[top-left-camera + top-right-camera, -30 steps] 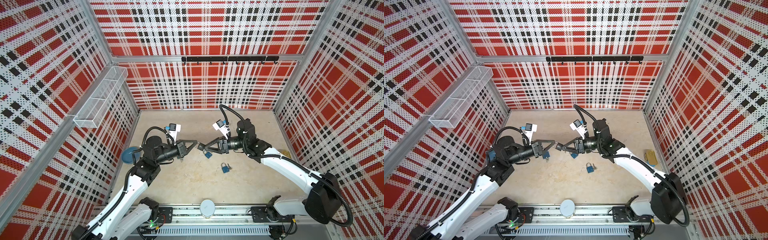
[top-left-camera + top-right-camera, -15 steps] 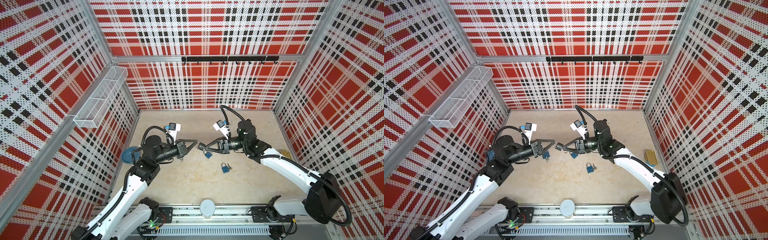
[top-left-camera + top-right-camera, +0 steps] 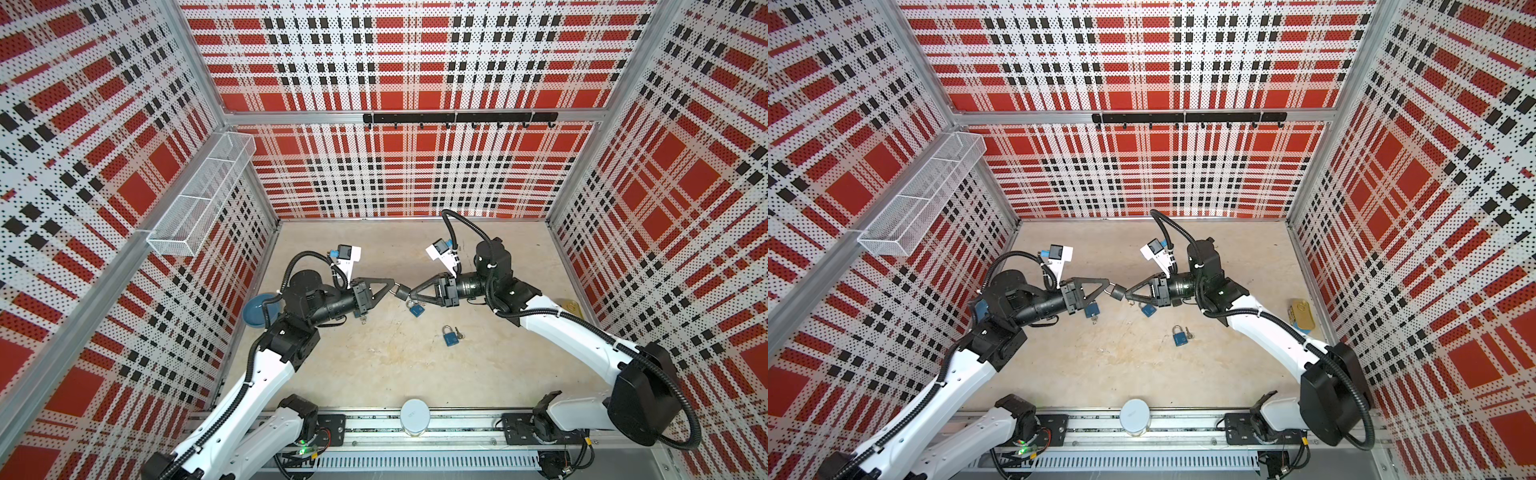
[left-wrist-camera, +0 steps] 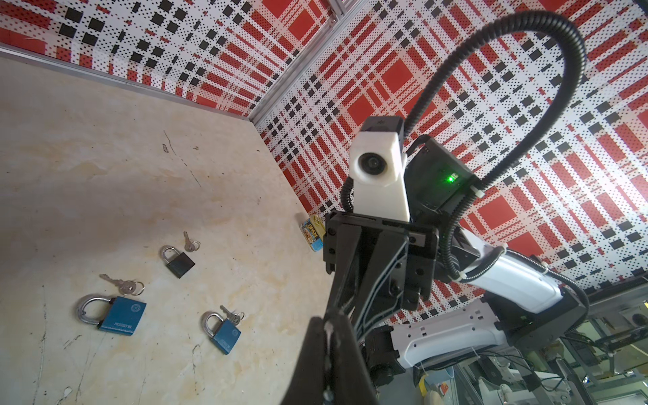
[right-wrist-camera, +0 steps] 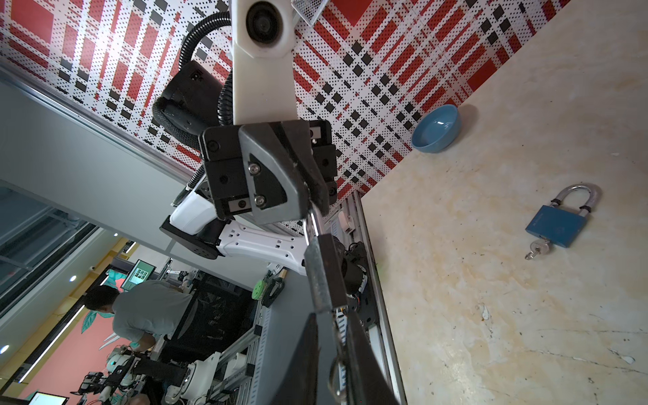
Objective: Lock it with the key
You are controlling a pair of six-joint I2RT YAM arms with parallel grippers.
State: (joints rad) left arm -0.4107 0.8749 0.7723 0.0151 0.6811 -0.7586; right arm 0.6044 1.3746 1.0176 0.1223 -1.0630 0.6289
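A black padlock [image 3: 402, 292] [image 3: 1119, 293] hangs in mid-air between my two arms. My left gripper [image 3: 394, 287] [image 3: 1109, 289] is shut on its silver shackle [image 5: 312, 221]. In the left wrist view the lock is hidden behind that gripper's [image 4: 329, 324] closed fingers. The right wrist view shows the lock body [image 5: 324, 277] end-on. The key [image 5: 338, 354], with its ring, sticks out of the body's lower end. My right gripper [image 3: 411, 296] [image 5: 331, 317] meets the lock from the opposite side, its fingers closing on the key.
Four more padlocks with keys lie on the floor: a blue padlock [image 3: 416, 309], another blue padlock [image 3: 449, 336], a black padlock, and a third blue padlock [image 3: 1092, 309] beneath the left gripper. A blue bowl [image 3: 259, 309] sits by the left wall and a Spam tin [image 3: 571, 307] by the right wall.
The right gripper's fingers have narrowed around the key at the lock's end. Both arms and the held lock stay almost where they were.
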